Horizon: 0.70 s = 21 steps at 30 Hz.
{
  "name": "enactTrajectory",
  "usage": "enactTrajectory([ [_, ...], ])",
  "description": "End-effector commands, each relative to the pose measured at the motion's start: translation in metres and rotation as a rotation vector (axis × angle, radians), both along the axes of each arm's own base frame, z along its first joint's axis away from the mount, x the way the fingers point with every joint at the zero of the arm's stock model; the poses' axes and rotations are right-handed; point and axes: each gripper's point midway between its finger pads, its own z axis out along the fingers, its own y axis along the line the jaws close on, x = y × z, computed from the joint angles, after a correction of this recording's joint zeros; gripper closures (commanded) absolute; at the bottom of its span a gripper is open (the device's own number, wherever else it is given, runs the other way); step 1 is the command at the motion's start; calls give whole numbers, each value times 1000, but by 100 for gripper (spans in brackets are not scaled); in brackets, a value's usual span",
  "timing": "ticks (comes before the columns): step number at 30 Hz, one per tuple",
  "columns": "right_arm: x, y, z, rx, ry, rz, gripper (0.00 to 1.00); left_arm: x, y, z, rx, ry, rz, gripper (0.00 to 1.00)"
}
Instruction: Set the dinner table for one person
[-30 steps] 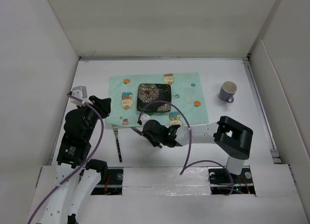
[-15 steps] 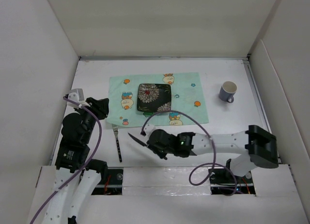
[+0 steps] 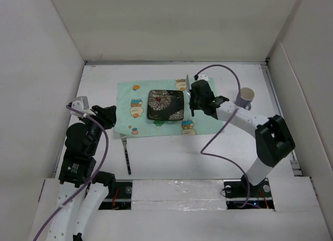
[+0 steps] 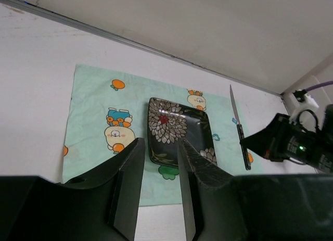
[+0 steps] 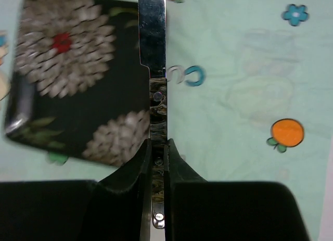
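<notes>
The white tabletop [image 3: 171,155] lay spread under both arms and carried everything in view. At the far left, the left jaws stood a little apart with nothing between them, their dark fingers [image 4: 127,191] hanging above the bare surface. A fork [image 3: 126,155] lay flat just to the right of those jaws and back toward the arm bases, well clear of them, its tines toward the cloth. Ahead of the left jaws and to their right lay a mint-green placemat [image 4: 88,95] printed with bears and oranges, flat on the tabletop. A square black plate [image 4: 177,129] with white flowers sat on the middle of that cloth, straight ahead of the gap in the left jaws and just to the left of the right jaws. The right jaws were clamped on the handle of a knife [image 5: 152,38], whose blade reached straight out ahead of them, along the plate's right edge and over the cloth; whether the knife touched the cloth could not be told. To the right of the right jaws, off the placemat, a blue mug [image 3: 244,99] stood upright.
</notes>
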Motion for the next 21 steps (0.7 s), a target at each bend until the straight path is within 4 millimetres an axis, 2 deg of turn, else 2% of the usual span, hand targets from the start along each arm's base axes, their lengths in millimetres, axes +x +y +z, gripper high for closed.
enactTrajectory([
  [1,35,-12,-5,52,6,-91,100,2,1,4,-2,-19,2,71],
  [4,48,-20,-30,50,54,-114,100,1,1,6,-4,-29,4,71],
  [6,49,-21,-44,46,92,-115,100,2,1,4,-1,-19,7,71],
  [7,50,-26,-57,27,114,-129,100,2,1,4,-1,-16,4,71],
  [10,45,-27,-73,23,145,-137,100,3,-1,5,-2,-20,-5,71],
  [16,42,-31,-87,45,177,-167,100,5,-3,2,1,-10,-15,70],
  [17,38,-31,-90,57,184,-173,98,6,-2,1,2,-4,-8,70],
  [20,33,-32,-98,65,200,-176,79,9,-2,-6,7,23,-2,64],
  [21,31,-33,-98,63,203,-176,77,11,-1,-9,7,35,3,62],
])
